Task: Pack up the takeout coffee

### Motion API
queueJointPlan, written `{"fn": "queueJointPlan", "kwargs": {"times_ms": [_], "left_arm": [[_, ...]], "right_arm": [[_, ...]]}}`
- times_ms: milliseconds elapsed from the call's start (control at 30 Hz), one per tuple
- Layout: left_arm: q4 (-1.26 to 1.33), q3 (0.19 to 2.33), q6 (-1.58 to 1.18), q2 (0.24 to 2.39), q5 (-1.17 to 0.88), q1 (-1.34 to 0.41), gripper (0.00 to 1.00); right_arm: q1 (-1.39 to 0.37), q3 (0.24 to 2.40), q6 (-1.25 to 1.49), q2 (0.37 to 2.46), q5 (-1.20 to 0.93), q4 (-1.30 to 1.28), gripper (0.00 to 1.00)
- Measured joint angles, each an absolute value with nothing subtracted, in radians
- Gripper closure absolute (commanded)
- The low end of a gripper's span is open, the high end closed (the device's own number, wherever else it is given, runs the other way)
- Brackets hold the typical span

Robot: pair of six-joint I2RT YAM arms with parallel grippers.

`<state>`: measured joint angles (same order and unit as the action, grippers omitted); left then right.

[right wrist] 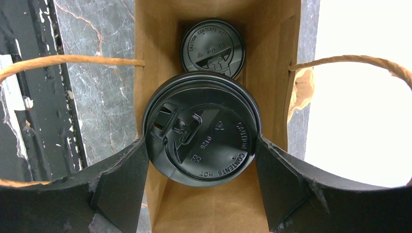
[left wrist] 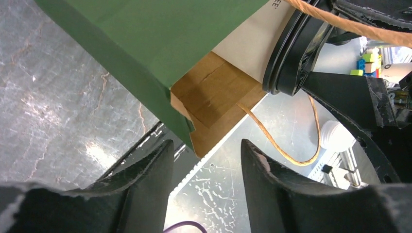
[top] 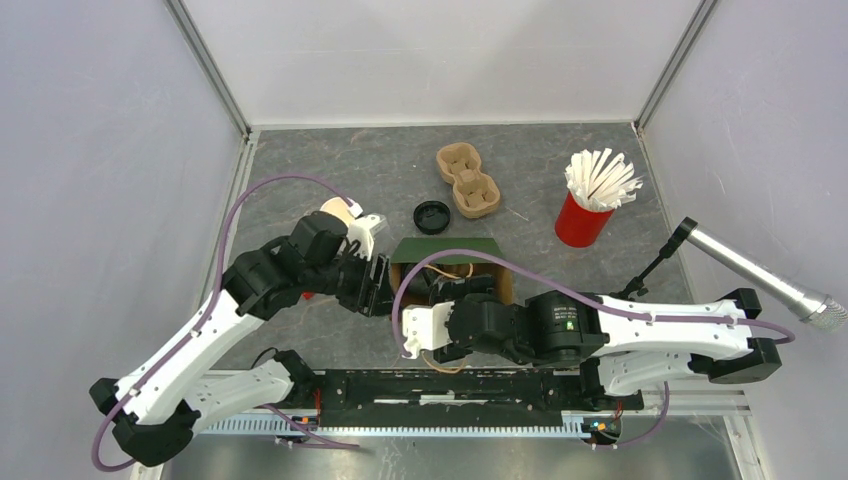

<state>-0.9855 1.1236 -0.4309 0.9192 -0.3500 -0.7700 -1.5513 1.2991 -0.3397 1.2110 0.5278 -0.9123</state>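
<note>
While the left gripper [left wrist: 206, 148] hangs released just left of the paper bag [top: 445, 248], nothing between its fingers, the takeout coffee [right wrist: 201, 131] sits in the bag's mouth, with a second black lid [right wrist: 212, 46] deeper inside. Right gripper [right wrist: 200, 141] is clamped on the coffee's lid rim. Red straw cup [top: 582, 220] stands right of the bag.

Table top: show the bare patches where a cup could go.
Bare: the far left corner beside the cup carrier; the strip between carrier and red straw cup. Crowded: the paper bag, flanked by left arm and right arm.
</note>
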Motion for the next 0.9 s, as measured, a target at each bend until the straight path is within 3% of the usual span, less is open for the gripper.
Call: {"fn": "queueJointPlan", "kwargs": {"times_ms": [633, 900], "left_arm": [[-0.986, 1.09, -0.498, 0.924, -0.313, -0.77, 0.37], [-0.96, 1.067, -0.509, 0.923, -0.292, -0.77, 0.56]], "right_arm": [[-1.549, 1.289, -0.41, 1.211, 0.562, -0.876, 0.28], [-1.523, 1.287, -0.437, 1.206, 0.569, -0.877, 0.26]]}}
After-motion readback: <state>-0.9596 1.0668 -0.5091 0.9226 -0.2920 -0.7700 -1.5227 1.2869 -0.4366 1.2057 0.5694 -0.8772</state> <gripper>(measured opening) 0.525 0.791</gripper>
